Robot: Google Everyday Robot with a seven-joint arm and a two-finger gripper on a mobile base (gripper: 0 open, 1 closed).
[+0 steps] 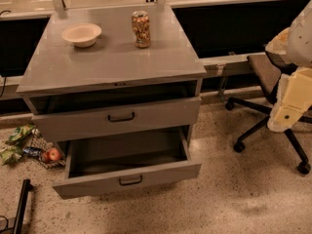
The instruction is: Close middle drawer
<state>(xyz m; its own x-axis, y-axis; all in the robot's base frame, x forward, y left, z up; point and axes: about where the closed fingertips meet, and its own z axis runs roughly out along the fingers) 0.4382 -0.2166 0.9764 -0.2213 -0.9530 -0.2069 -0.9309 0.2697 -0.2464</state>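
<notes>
The grey cabinet [112, 65] stands in the middle of the view. The middle drawer [161, 172] is pulled far out towards me, its deep box open and empty, with a small black bar handle [130, 180] on its front. The drawer above it [161, 113], with a black handle [121, 117], stands a little way out, leaving a dark gap under the cabinet top. The lowest drawer is hidden beneath the open one. My gripper [285, 115] is at the right edge on the cream-coloured arm, well right of the cabinet and about level with the upper drawer, touching nothing.
A white bowl [81, 34] and a patterned can [141, 29] stand on the cabinet top. A black office chair [265, 77] with wheeled legs is behind my arm at the right. Snack bags and an apple [52, 154] lie on the floor left of the cabinet. A black bar [22, 204] lies at the lower left.
</notes>
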